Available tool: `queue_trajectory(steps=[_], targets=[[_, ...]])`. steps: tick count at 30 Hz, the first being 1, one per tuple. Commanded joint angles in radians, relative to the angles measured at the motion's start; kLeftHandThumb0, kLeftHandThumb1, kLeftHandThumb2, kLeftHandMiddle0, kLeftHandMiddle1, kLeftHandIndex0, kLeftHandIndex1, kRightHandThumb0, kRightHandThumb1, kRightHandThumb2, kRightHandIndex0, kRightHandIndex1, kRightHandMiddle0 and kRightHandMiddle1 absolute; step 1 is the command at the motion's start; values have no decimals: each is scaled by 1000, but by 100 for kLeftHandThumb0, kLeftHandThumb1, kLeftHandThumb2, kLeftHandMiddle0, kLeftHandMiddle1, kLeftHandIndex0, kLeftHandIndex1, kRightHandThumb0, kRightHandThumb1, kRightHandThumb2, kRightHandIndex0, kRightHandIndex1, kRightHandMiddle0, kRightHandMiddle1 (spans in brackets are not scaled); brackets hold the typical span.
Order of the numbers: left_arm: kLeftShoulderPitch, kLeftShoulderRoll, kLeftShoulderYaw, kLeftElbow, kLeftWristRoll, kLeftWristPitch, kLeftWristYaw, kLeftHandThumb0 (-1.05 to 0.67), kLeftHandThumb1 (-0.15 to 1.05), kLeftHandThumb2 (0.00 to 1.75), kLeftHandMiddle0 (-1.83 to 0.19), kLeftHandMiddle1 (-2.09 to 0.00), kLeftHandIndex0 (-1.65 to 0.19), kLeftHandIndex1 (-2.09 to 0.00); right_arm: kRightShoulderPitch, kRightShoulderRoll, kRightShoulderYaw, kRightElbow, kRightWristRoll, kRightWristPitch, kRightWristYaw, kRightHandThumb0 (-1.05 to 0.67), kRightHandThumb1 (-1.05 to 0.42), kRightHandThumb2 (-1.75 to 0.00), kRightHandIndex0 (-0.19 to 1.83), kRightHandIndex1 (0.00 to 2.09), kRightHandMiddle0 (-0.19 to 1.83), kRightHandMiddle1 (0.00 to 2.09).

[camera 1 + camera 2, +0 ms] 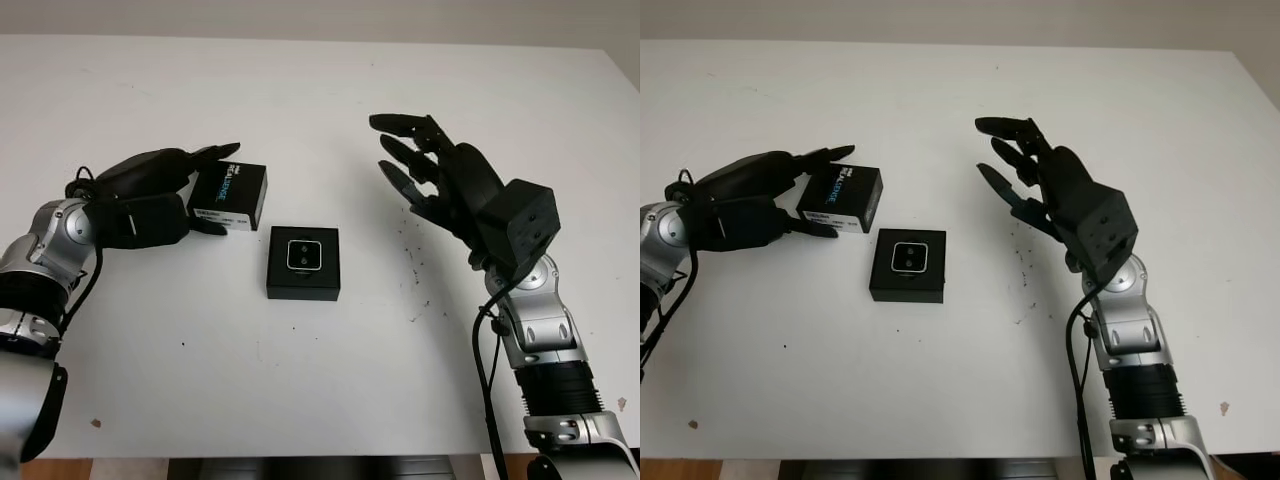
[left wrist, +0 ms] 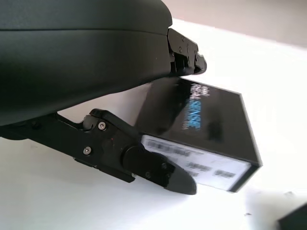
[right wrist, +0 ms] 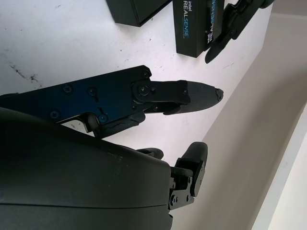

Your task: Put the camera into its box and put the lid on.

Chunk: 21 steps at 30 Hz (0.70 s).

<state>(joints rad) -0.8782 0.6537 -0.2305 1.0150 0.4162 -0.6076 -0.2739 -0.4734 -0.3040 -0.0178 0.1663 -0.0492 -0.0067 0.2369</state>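
Observation:
The black box (image 1: 303,288) sits open at the table's middle, with the small square camera (image 1: 303,255) lying inside it. Its black lid (image 1: 245,190), printed with RealSense lettering and a white label, lies just left of and behind the box. My left hand (image 1: 222,190) is open around the lid's left end, with fingers over the far edge and the thumb (image 2: 168,175) against the labelled near side. My right hand (image 1: 400,160) hangs open above the table, to the right of the box. The right wrist view looks across to the lid (image 3: 196,24) and a corner of the box (image 3: 134,9).
The white table (image 1: 320,380) has dark specks (image 1: 412,265) to the right of the box and a small brown spot (image 1: 96,423) near the front left. Its far edge runs along the back, with a pale wall behind.

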Motion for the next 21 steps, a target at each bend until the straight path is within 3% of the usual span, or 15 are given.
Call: queue_trajectory(steps=[1, 3, 5, 8, 13, 21], targets=[[18, -6, 16, 19, -19, -28, 14, -33, 90, 7, -48, -21, -37, -23, 14, -3, -9, 2, 1, -5, -7, -65, -105, -36, 29, 8, -2, 81], [24, -8, 21, 25, -31, -39, 17, -30, 96, 6, -42, -60, -42, -32, 16, -1, -9, -3, 3, 2, -9, -65, -105, -36, 29, 8, -2, 81], [29, -7, 20, 15, -32, -32, 20, -29, 97, 6, -39, -75, -43, -37, 17, -2, -9, -2, 3, -1, -9, -65, -105, -36, 29, 8, -2, 81], [45, -8, 26, -10, -41, -19, 23, -28, 100, 6, -42, -83, -49, -43, 19, -1, -9, 2, 4, -7, -10, -65, -105, -36, 29, 8, -2, 81], [75, -10, 46, -53, -71, -6, 19, -25, 102, 5, -38, -95, -35, -85, 20, 0, -9, -3, 6, 4, -10, -65, -105, -35, 28, 7, -3, 79], [122, -8, 60, -136, -58, 40, 70, -28, 100, 5, -38, -108, -34, -102, 25, 3, -8, -8, 2, 15, -20, -64, -105, -34, 28, 7, 0, 75]])
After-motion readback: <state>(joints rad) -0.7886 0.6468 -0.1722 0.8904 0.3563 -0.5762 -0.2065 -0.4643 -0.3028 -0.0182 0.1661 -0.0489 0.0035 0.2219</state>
